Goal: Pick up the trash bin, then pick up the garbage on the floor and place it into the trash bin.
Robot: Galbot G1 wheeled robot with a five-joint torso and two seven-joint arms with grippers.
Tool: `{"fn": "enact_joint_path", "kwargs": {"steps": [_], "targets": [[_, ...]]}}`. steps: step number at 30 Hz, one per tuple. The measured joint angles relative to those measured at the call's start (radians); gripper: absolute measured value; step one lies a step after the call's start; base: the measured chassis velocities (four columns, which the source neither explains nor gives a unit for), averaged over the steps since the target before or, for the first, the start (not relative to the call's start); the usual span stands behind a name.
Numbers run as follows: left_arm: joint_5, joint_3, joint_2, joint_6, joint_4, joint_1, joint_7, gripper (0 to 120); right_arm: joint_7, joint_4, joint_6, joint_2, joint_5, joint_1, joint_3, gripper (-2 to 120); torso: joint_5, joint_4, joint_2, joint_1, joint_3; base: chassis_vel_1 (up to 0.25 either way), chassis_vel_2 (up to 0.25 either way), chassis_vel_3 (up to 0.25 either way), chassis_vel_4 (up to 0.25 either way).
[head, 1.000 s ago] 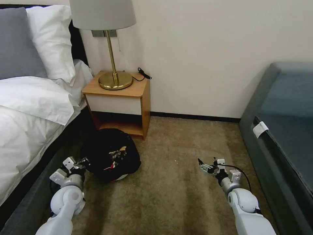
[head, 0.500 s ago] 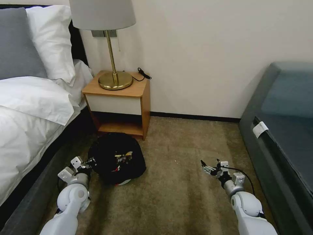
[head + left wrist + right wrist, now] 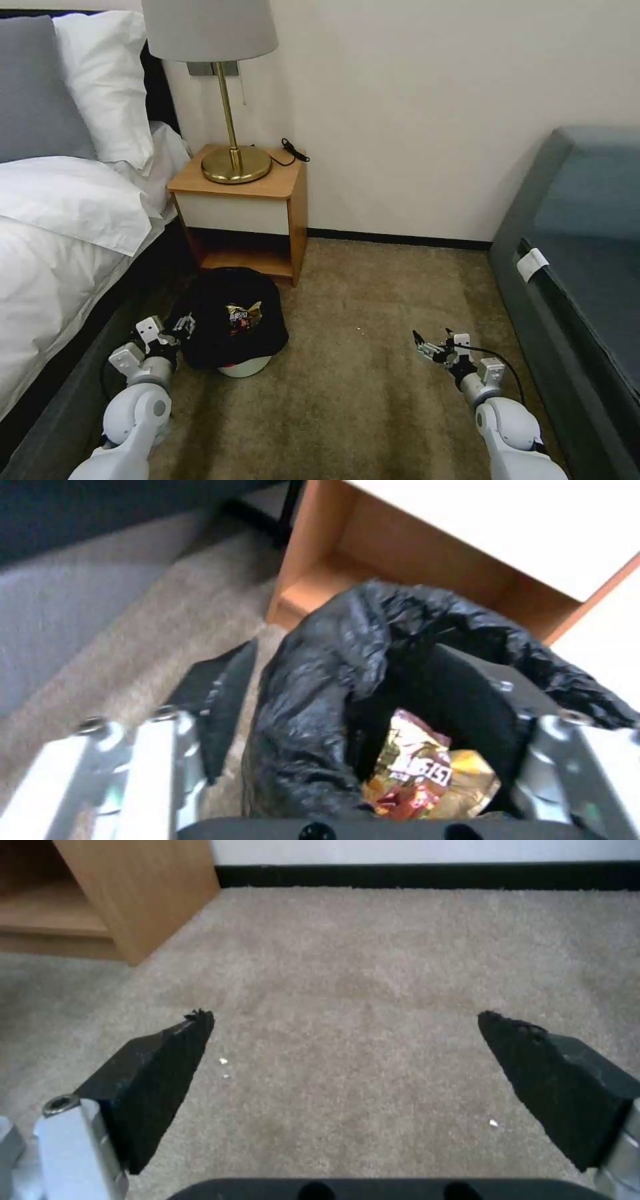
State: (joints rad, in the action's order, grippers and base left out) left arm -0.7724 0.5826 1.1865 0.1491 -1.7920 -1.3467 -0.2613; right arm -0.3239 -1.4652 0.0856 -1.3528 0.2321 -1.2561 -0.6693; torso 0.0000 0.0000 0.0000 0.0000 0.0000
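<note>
Down by the bed's edge, from the head view, the trash bin (image 3: pixel 230 327) sits on the carpet just before the nightstand (image 3: pixel 243 207), its black bag draped over a white base, a yellow-printed snack wrapper (image 3: pixel 244 315) lying in its mouth. The left gripper (image 3: pixel 179 328) is at the bin's near-left rim. The right gripper (image 3: pixel 432 345) hangs wide and empty over bare carpet (image 3: pixel 373 400), well apart from the bin.

From the left wrist view, the left gripper (image 3: pixel 360 740) straddles the bag's edge, one finger outside on the carpet side, the other inside by the wrapper (image 3: pixel 417 775); it is opening, letting go of the rim. My worry: a finger catching the bag as the hand leaves could pull the liner loose, tip the bin and spill the wrapper out.

From the right wrist view, both fingertips (image 3: pixel 167 1060) stand far apart with nothing between, only crumbs on the carpet (image 3: pixel 347 990).
</note>
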Motion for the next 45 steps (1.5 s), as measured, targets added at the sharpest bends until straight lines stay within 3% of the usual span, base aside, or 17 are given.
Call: {"fn": "enact_joint_path", "kwargs": {"steps": [2, 5, 9, 12, 20, 32, 45], "targets": [[0.028, 0.003, -0.001, -0.006, -0.013, -0.013, 0.011, 82, 0.001, -0.005, -0.002, -0.001, 0.000, -0.006, -0.001, 100, 0.0001, 0.0000, 0.000, 0.000, 0.000, 0.000, 0.000, 0.000, 0.000], [0.180, 0.016, -0.003, -0.055, -0.038, -0.060, 0.067, 98, 0.003, -0.020, -0.010, -0.006, 0.001, -0.023, -0.004, 100, -0.0001, 0.0000, 0.000, 0.000, 0.000, 0.000, 0.000, 0.000, 0.000], [0.269, 0.020, -0.004, -0.092, -0.052, -0.087, 0.099, 100, 0.006, -0.025, -0.020, -0.010, 0.004, -0.033, -0.006, 100, 0.0000, 0.0000, 0.000, 0.000, 0.000, 0.000, 0.000, 0.000, 0.000], [0.395, 0.021, 0.000, -0.164, -0.074, -0.121, 0.146, 100, 0.012, -0.032, -0.041, -0.017, 0.013, -0.050, -0.008, 100, 0.0000, 0.0001, 0.000, 0.000, 0.000, 0.000, 0.000, 0.000, 0.000], [0.536, -0.004, 0.020, -0.255, -0.111, -0.155, 0.206, 100, 0.021, -0.056, -0.086, -0.032, 0.034, -0.084, -0.013, 100, 0.0000, 0.0000, 0.000, 0.000, 0.000, 0.000, 0.000, 0.000, 0.000], [0.565, -0.055, 0.019, -0.276, -0.140, -0.164, 0.248, 100, 0.023, -0.082, -0.124, -0.058, 0.073, -0.107, -0.024, 100, 0.0000, 0.0000, 0.000, 0.000, 0.000, 0.000, 0.000, 0.000, 0.000], [0.562, -0.138, 0.004, -0.266, -0.139, -0.114, 0.249, 100, 0.027, -0.079, -0.151, -0.088, 0.108, -0.108, -0.040, 100, 0.0000, -0.0001, 0.000, 0.000, 0.000, 0.000, 0.000, 0.000, 0.000]]}}
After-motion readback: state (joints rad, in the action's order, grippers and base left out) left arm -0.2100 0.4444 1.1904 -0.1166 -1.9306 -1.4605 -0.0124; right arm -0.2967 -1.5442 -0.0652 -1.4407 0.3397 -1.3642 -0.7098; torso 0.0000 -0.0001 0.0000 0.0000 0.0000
